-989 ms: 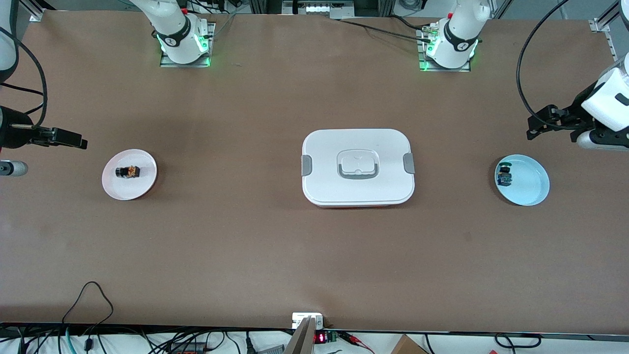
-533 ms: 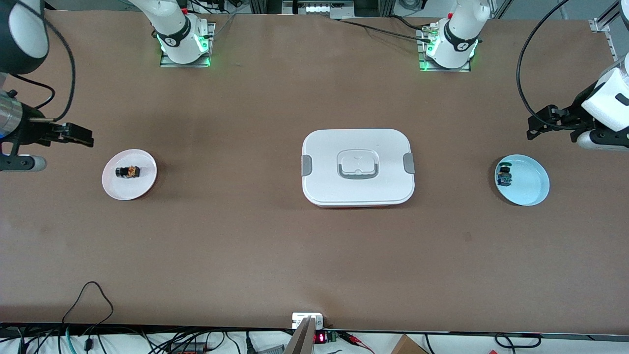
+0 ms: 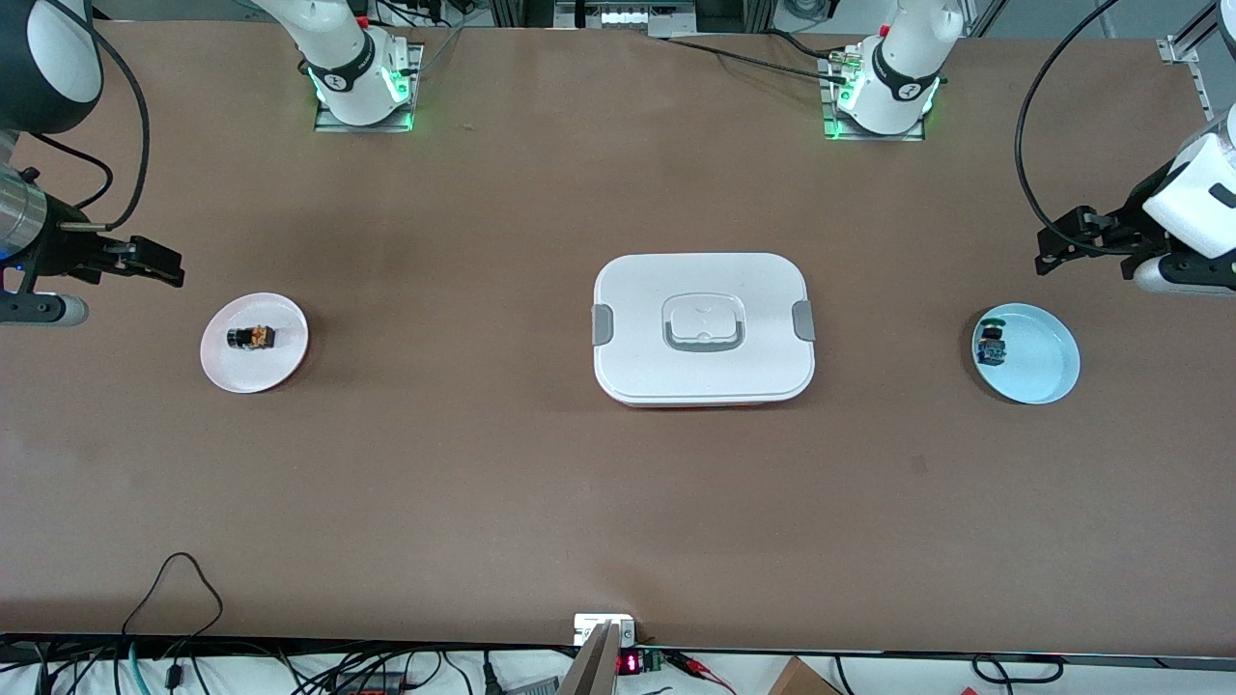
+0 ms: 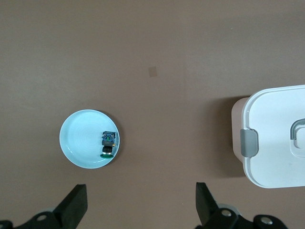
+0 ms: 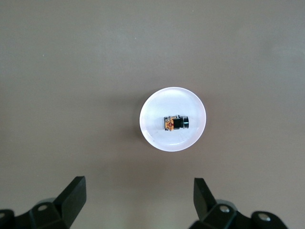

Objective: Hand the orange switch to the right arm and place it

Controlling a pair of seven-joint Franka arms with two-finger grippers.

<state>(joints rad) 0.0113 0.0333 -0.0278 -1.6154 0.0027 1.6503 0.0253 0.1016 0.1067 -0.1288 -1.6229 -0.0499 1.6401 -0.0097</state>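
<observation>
Both end effectors, right (image 3: 159, 263) and left (image 3: 1057, 246), hover open above table (image 3: 483, 463)

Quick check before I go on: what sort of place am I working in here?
Most likely a robotics lab bench: two arm bases bolted to a brown table, loose cables along its edge, aluminium framing at the corner.

**Right arm shifts at the table's end**

The right gripper (image 3: 154, 263) has moved in from the table's edge toward the pink plate (image 3: 288, 362) and risen slightly, with more of the right arm (image 3: 43, 58) now showing above it
</observation>
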